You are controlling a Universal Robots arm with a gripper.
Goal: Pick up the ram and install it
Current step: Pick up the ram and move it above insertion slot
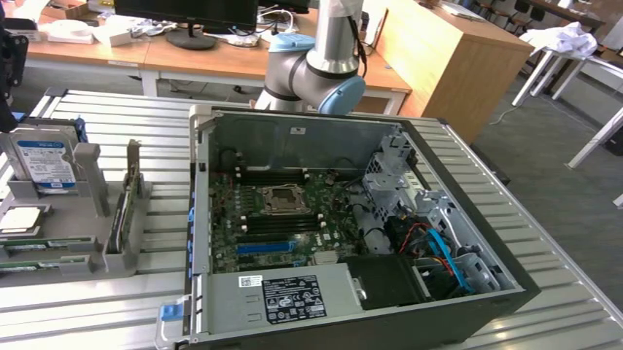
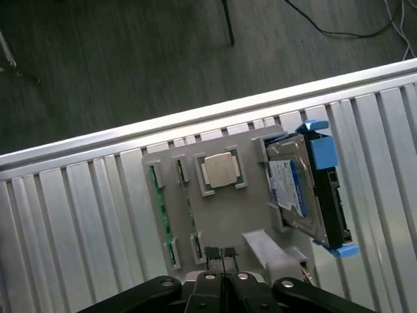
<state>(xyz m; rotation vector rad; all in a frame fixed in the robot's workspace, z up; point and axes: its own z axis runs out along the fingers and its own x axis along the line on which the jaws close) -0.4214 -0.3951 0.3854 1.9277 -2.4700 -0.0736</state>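
In the exterior view, nothing of the job was done yet. The ram (image 1: 28,248) stood on edge in the grey moulded holder (image 1: 87,255) at the exterior view's left, a thin green stick with a pale label strip, well apart from the open computer case (image 1: 467,306). Inside the case, the long black slots (image 1: 282,219) on the green motherboard (image 1: 336,219) looked empty as far as I could tell, with the blue slot strip (image 1: 265,248) just below them. The case was dull sheet metal. The worktop (image 1: 98,306) was ribbed aluminium slats with a soft sheen. A hard drive (image 1: 44,164) with a blue-and-white label stood upright in the holder.

In the wrist view, my fingers (image 2: 212,252) were pressed fully together, black and narrow-tipped, with nothing between them. They hung above the near edge of the matte grey holder (image 2: 221,222). The ram (image 2: 161,202) sat edge-on in a narrow channel of it, a slim green line. More short green pieces stood in channels beside it. A square, metal-topped processor (image 2: 218,171) rested in its own pocket. The hard drive (image 2: 290,189) leaned in blue plastic brackets. Both picking up and installing were left to do.
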